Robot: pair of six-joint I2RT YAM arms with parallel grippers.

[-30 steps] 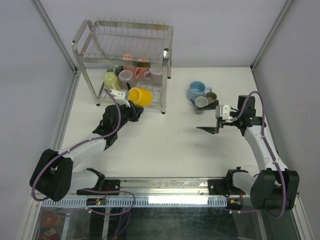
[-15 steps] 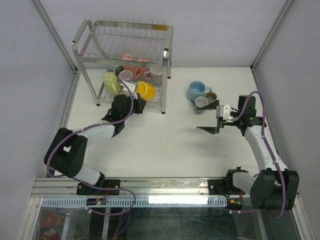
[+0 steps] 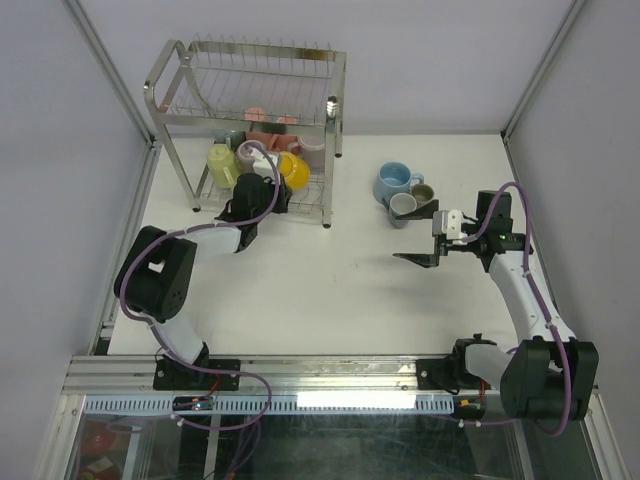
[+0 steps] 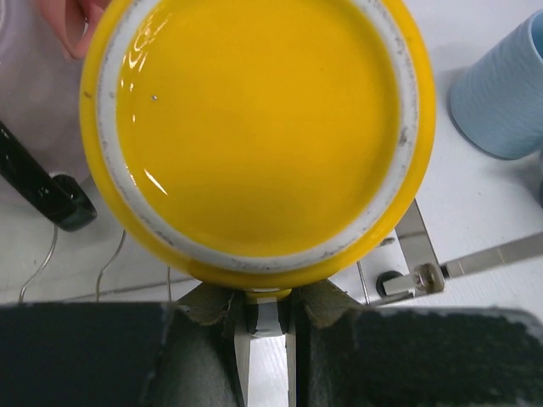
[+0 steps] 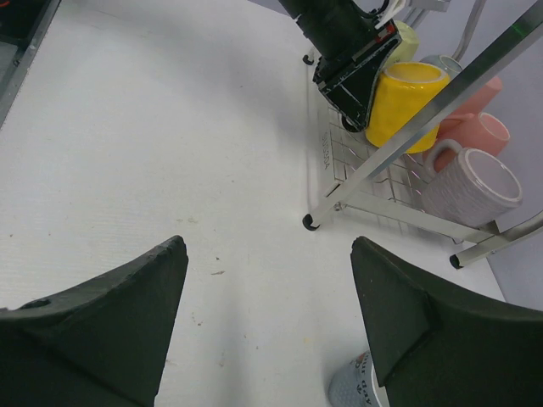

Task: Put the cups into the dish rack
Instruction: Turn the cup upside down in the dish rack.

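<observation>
While the left gripper [image 3: 270,186] pinches the yellow mug [image 3: 292,170] at its edge, jaws nearly together, the mug is inside the lower tier of the dish rack [image 3: 250,80] among other cups [image 3: 222,160] (pink, pale green, lilac). The right gripper [image 3: 418,258] hangs wide open, holding nothing, near three mugs [image 3: 393,183] on the table [image 3: 330,300].
</observation>
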